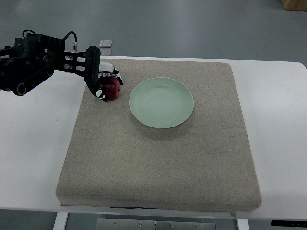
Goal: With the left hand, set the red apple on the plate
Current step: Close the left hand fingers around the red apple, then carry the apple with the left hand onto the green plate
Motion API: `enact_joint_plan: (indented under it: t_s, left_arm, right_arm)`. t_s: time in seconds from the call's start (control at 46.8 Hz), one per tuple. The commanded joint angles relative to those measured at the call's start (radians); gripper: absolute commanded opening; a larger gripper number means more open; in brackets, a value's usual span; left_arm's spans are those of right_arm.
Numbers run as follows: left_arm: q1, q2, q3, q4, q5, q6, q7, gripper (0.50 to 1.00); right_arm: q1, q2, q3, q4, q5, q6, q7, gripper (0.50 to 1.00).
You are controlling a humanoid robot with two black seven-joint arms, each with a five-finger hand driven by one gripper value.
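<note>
A red apple [112, 89] sits on the grey mat [158, 158] just left of the pale green plate [161, 102]. My left hand [104, 82] comes in from the left edge and its fingers are curled around the apple, which still rests on the mat. The hand covers the apple's left and far sides. The plate holds nothing and lies at the mat's middle back. The right arm does not show.
The mat lies on a white table [33, 143]. A small clear object [106, 44] sits at the table's far edge behind the hand. A brown box corner [293, 4] shows at the top right.
</note>
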Motion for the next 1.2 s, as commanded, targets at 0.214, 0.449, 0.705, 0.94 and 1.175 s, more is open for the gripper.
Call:
enact_joint_plan:
  t_s: [0.214, 0.449, 0.705, 0.94, 1.175]
  left_arm:
    - [-0.013, -0.034, -0.014, -0.008, -0.005, 0.102, 0.0, 0.628]
    - [-0.03, -0.046, -0.025, -0.092, -0.011, 0.171, -0.003, 0.628]
    - [-0.028, -0.048, -0.025, -0.2, -0.006, 0.18, -0.003, 0.63]
    - [-0.014, -0.091, -0.024, -0.212, -0.006, 0.182, -0.006, 0.643]
    - [-0.01, -0.124, -0.013, -0.201, -0.005, 0.208, -0.005, 0.69]
  right_arm:
    - [0.0, 0.0, 0.0, 0.0, 0.0, 0.0, 0.0, 0.93]
    - [0.0, 0.0, 0.0, 0.0, 0.0, 0.0, 0.0, 0.93]
    - [0.0, 0.0, 0.0, 0.0, 0.0, 0.0, 0.0, 0.93]
    - [0.0, 0.0, 0.0, 0.0, 0.0, 0.0, 0.0, 0.93]
    - [0.0, 0.0, 0.0, 0.0, 0.0, 0.0, 0.0, 0.932]
